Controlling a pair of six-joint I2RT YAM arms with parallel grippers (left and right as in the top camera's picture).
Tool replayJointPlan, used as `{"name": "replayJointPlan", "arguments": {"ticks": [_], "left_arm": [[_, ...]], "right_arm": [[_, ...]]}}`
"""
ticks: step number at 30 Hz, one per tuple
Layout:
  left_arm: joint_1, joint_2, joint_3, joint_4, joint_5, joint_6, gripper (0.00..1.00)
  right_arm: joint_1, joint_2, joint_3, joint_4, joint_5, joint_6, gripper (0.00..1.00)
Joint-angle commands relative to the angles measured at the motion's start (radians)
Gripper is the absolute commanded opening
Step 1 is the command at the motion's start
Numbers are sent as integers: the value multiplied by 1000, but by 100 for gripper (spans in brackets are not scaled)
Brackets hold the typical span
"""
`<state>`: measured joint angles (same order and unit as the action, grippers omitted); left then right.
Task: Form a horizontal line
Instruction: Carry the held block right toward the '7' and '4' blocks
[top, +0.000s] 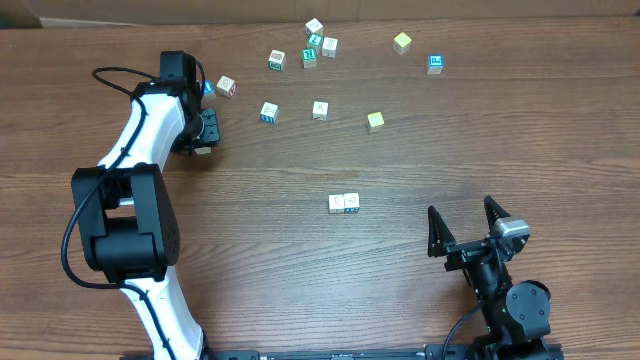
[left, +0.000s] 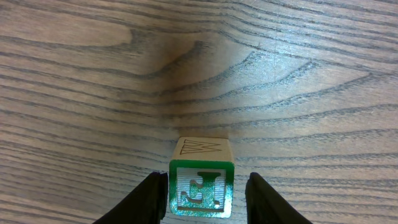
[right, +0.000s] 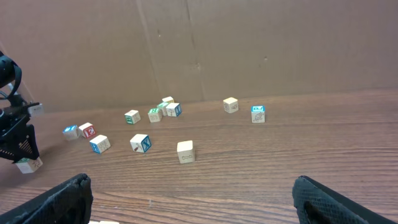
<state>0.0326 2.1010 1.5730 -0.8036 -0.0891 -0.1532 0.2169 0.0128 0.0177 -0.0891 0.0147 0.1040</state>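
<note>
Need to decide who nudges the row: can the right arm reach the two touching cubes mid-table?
Probably yes: the right pincer is open and faces that way, and no cube or arm lies between it and the row.

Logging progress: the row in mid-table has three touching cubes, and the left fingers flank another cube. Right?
Not three: the overhead view shows the row holds two touching cubes. The left fingers do flank another cube.
</note>
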Motion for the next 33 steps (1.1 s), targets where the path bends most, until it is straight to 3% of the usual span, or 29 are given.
{"name": "replayJointPlan", "arguments": {"ticks": [1,6,22,33], "left_arm": [[-7,-12,-9,2,12,15,36],[-7,-12,-24,10,12,15,32],[-7,-12,-67,109,11,16,40],[-7,-13,-63,112,12,15,25]], "right_arm": [[5,-10,-10,6,2,-4,100],[5,-10,-10,6,2,-4,100],[5,-10,-10,6,2,-4,100],[5,-10,-10,6,2,-4,100]]}}
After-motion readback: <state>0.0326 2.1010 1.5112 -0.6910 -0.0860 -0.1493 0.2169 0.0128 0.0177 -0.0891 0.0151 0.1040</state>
